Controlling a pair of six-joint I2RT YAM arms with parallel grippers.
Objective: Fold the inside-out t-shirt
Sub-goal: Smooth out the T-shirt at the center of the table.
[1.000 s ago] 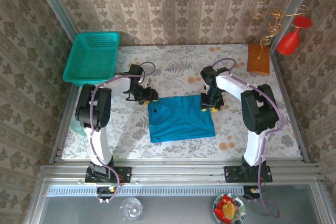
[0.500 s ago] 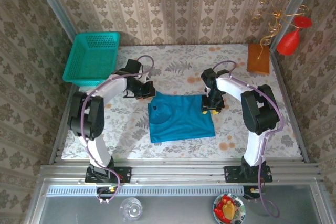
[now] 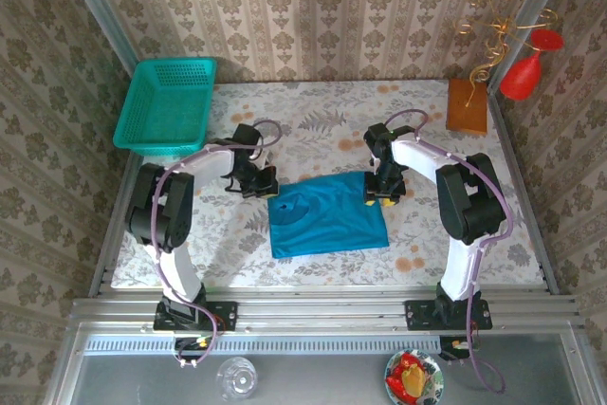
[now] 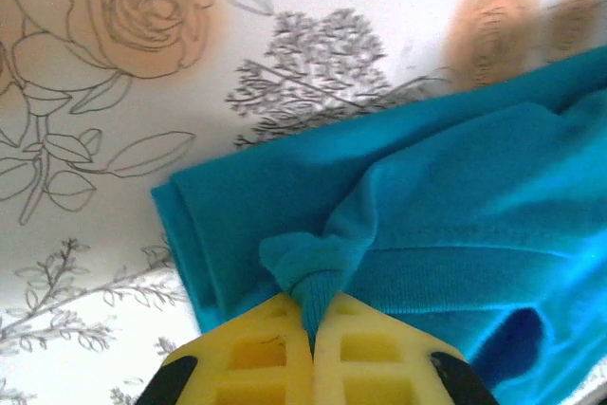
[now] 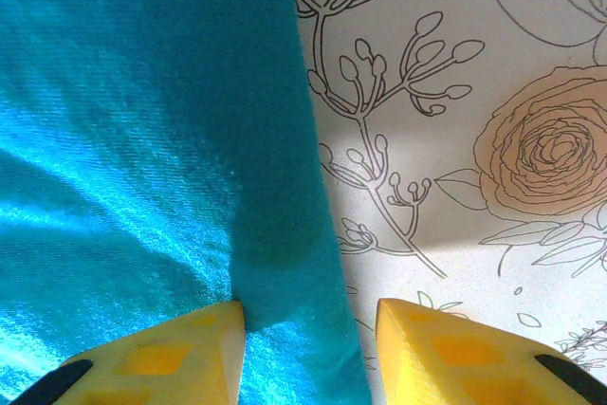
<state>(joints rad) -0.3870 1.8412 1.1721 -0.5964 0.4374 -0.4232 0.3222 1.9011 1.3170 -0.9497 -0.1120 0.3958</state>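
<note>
1. Left hand (image 3: 258,180) has closed at the upper-left corner of the plain blue-teal soft cloth t-shirt (image 3: 327,217). That corner is now bunched and the top edge slants, where earlier it ran straight.
2. T-shirt lies centre frame on the white floral-print worktop (image 3: 322,125), already a compact rough rectangle. Judgement: partly folded, with at least one more fold left.
3. Left hand, wrist view: yellow fingers (image 4: 256,358) pressed together, clamped on a pinch of cloth. The arm reaches in low from the left.
4. Right hand (image 5: 308,329): fingers apart, straddling the shirt's right edge near its upper-right corner, apparently not pinching.
</note>
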